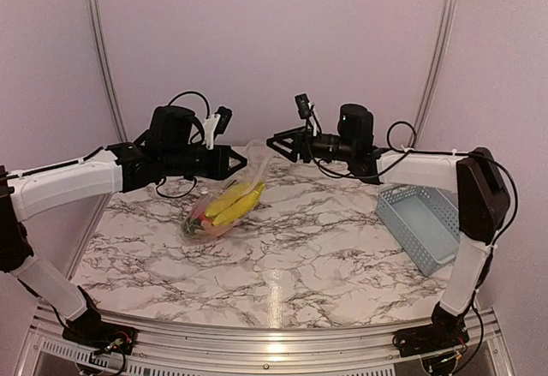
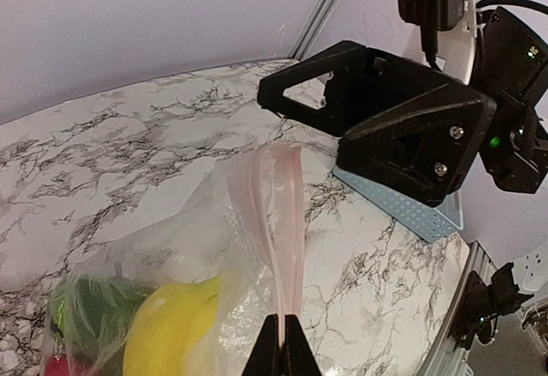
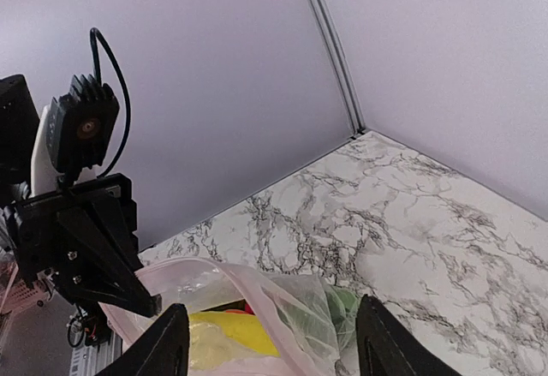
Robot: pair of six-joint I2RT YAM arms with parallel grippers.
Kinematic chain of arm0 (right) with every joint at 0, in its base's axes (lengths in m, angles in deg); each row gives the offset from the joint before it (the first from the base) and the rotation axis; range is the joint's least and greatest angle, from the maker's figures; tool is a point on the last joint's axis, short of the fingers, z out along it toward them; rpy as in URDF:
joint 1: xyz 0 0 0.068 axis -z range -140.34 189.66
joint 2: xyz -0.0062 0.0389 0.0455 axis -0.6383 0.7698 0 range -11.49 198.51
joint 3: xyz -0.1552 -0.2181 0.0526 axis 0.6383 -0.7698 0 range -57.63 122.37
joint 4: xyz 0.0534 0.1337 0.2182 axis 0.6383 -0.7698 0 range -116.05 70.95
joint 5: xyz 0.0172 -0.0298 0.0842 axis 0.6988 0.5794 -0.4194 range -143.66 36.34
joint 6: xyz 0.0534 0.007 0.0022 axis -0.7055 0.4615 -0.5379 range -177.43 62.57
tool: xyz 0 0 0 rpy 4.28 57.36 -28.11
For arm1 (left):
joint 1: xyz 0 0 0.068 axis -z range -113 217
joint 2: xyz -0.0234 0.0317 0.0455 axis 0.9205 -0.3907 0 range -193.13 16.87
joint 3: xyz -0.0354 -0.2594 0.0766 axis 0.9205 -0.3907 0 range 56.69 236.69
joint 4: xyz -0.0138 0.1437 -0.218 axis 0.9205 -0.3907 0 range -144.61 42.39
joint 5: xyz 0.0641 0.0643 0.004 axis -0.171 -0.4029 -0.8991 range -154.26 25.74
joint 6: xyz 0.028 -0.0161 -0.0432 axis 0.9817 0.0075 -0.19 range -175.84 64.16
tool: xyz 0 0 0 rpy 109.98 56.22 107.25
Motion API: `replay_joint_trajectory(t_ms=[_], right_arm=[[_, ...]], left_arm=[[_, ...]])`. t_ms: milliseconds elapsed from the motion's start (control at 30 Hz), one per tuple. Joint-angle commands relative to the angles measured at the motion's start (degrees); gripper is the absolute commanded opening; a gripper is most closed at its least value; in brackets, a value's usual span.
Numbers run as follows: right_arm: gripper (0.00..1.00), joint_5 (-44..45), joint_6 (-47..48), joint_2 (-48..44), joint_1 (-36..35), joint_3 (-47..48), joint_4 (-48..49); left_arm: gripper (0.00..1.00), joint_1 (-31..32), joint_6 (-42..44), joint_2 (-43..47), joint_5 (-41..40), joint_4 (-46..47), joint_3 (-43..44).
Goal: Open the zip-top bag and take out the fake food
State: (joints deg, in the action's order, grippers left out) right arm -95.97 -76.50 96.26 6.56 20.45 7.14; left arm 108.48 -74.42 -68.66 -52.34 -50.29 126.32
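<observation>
The clear zip-top bag (image 1: 224, 211) hangs over the marble table, its mouth end lifted. Inside are the fake food pieces: a yellow banana (image 1: 233, 202), green pieces and a red-pink piece. My left gripper (image 1: 243, 163) is shut on the bag's pinkish zip strip (image 2: 281, 222), jaws pinched together (image 2: 282, 349). My right gripper (image 1: 274, 142) is open and empty, just right of the raised bag edge. In the right wrist view its fingers (image 3: 167, 342) straddle the bag's open-looking mouth (image 3: 257, 286), with the banana (image 3: 240, 331) and a green piece (image 3: 344, 303) below.
A light blue slotted basket (image 1: 419, 224) stands at the right of the table, also showing in the left wrist view (image 2: 402, 209). Metal frame posts rise at the back corners. The two grippers face each other closely at the table's rear middle.
</observation>
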Motion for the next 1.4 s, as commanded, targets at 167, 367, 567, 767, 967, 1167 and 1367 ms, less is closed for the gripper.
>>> replay_joint_trajectory(t_ms=[167, 367, 567, 767, 967, 1167, 1367], right_arm=[[0.65, 9.7, -5.5, -13.6, 1.7, -17.7, -5.9], [0.63, 11.0, -12.7, -14.9, -0.5, -25.5, -1.6], [0.62, 10.6, -16.2, -9.1, -3.0, -24.3, 3.1], [0.45, 8.7, -19.8, -2.8, -3.3, -19.5, 5.3], [0.0, 10.8, -17.5, -5.1, -2.9, -20.3, 0.6], [0.0, 14.6, -13.1, -11.6, -1.4, -26.2, -5.9], [0.0, 17.4, -9.4, -14.7, 0.6, -31.9, -11.4]], left_arm=[[0.0, 3.7, -6.8, -8.4, -7.2, 8.7, 4.6], [0.0, 5.4, -8.0, -12.5, -8.1, 10.3, 7.1], [0.0, 6.2, -8.0, -14.2, -8.2, 11.2, 7.3], [0.0, 6.3, -7.6, -14.0, -8.3, 11.9, 5.9], [0.0, 6.4, -6.8, -13.0, -11.2, 11.3, 4.0], [0.0, 6.3, -5.6, -12.9, -13.6, 10.6, 3.0], [0.0, 6.4, -4.9, -12.9, -13.7, 10.7, 2.1]])
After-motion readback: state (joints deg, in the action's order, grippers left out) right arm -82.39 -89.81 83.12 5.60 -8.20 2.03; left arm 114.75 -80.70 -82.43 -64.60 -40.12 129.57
